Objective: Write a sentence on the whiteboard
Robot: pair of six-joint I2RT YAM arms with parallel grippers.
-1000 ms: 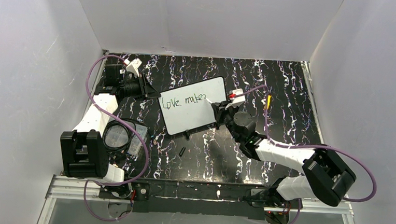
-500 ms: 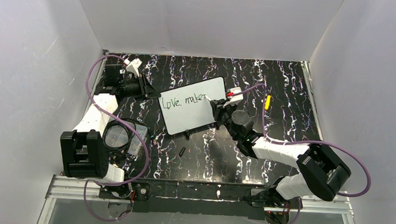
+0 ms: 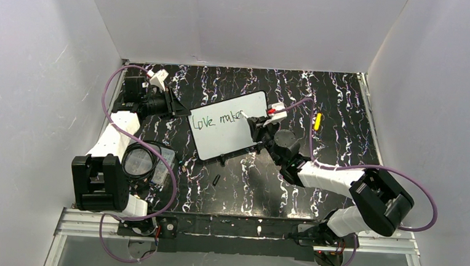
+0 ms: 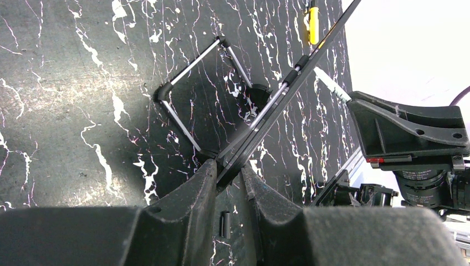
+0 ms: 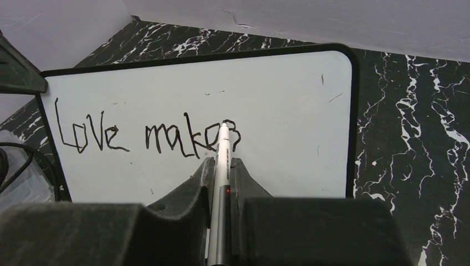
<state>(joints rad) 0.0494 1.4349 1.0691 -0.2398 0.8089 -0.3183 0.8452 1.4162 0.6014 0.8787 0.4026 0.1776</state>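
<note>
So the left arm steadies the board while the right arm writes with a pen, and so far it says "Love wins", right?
Not quite. The writing reads "Love makes", not "Love wins"; the right wrist view shows it plainly. The rest holds: the left gripper pinches the edge of the board, and the right gripper holds the pen with its tip at the last letter.

Smooth glossy whiteboard (image 5: 277,94), matt marble-patterned table (image 3: 339,96), white plastic pen (image 5: 223,152), matt black jaws

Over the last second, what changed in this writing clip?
The right gripper, shut on the pen, shifted slightly left over the whiteboard, its elbow swinging left too. The left gripper stays clamped on the board's edge; the writing still reads "Love makes".
</note>
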